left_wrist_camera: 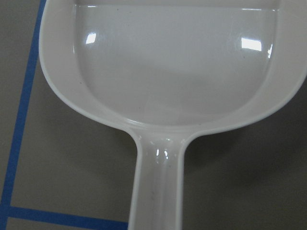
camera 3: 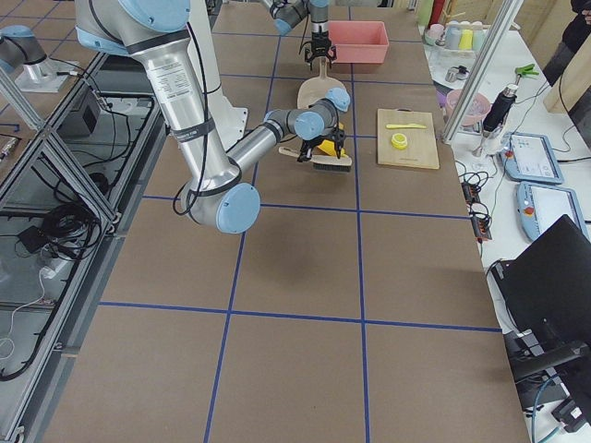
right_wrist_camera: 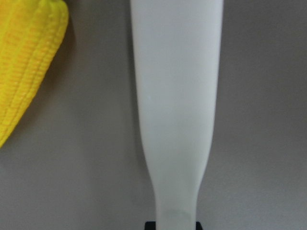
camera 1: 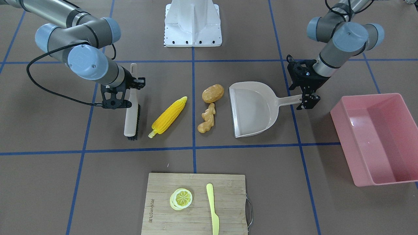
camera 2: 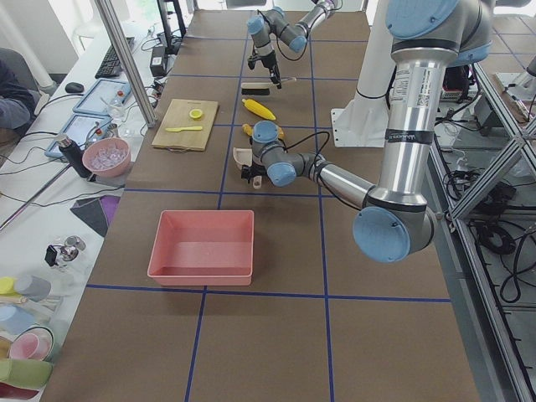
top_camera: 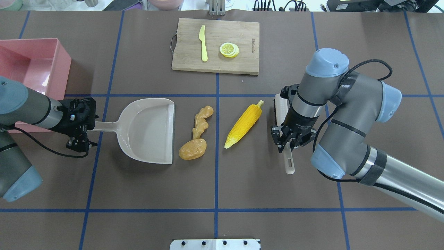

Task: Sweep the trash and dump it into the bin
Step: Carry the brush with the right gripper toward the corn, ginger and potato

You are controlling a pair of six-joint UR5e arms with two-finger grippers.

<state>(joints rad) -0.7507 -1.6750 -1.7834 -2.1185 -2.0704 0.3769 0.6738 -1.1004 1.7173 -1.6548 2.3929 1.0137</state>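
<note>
Pink bin [top_camera: 64,73] partly behind left arm [top_camera: 31,107], cropped overhead

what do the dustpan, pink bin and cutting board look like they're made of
Dustpan: apparently smooth, glossy beige plastic; crisp light glints show on its pan.
Bin: likely moulded pink plastic, slightly shiny; small highlights sit on its floor.
Cutting board: wood or bamboo, matte; lengthwise strips and grain show.

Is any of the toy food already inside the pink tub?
No, the tub is empty; corn, potato and ginger lie outside it.
</note>
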